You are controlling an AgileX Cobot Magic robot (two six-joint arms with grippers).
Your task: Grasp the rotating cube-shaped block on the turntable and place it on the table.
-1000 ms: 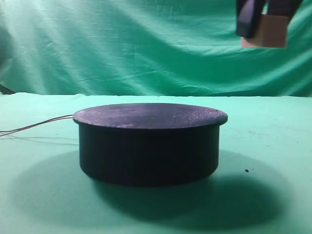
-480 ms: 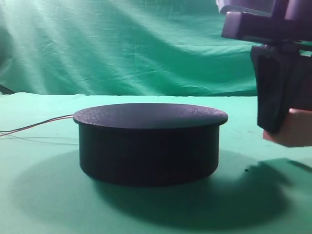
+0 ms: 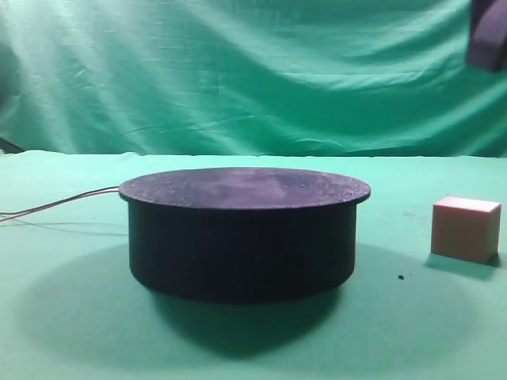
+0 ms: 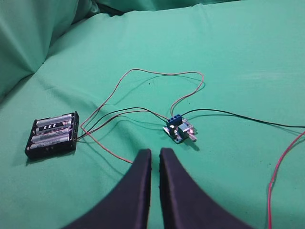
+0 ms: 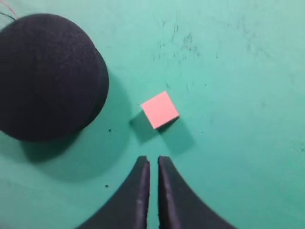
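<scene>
The pinkish cube-shaped block (image 3: 465,229) rests on the green table (image 3: 63,332), to the right of the black turntable (image 3: 242,233). The turntable's dark top is bare. In the right wrist view the block (image 5: 159,109) lies on the cloth beside the turntable (image 5: 47,76), ahead of and well below my right gripper (image 5: 153,161), which is shut with nothing in it. A dark bit of that arm (image 3: 487,36) shows at the top right of the exterior view. My left gripper (image 4: 155,152) is shut and empty above the cloth.
Thin wires (image 3: 55,206) trail left from the turntable. In the left wrist view a black battery holder (image 4: 52,135), a small blue circuit board (image 4: 178,130) and looping red and black wires (image 4: 157,74) lie on the cloth. A draped green backdrop (image 3: 238,71) stands behind.
The right gripper came down at the right with the block, let it go on the table, then rose out of the top right corner and shut.
</scene>
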